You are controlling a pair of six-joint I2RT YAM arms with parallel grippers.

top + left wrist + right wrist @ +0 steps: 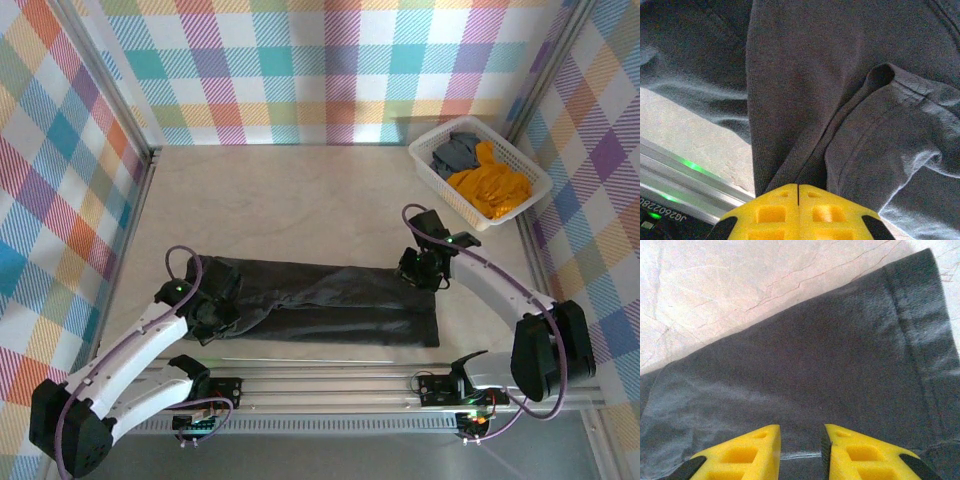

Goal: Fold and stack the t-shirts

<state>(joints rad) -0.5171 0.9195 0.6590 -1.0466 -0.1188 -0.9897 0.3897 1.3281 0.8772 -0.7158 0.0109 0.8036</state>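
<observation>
From above, the charcoal t-shirt (pixel 340 300) lies flat as a long, creased band across the near part of the pale stone-look desk (pixel 300 200). The left hand (pixel 214 306) is at its left end and the right hand (pixel 425 270) at its far right corner. In the far right corner stands a white plastic lattice basket (pixel 440 186), holding a crumpled orange t-shirt (pixel 490 185) and a grey t-shirt (pixel 457 152). From the left wrist, the hand's blocky yellow fingers (pixel 770 214) are pressed together on a raised ridge of the soft knit cloth, beside a stitched sleeve opening (pixel 882 75). A ribbed aluminium rail (pixel 680 170) runs along the desk edge. From the right wrist, the yellow fingers (pixel 752 450) stand slightly parted, with smooth dark fabric and a stitched hem (pixel 920 335) ahead of them.
</observation>
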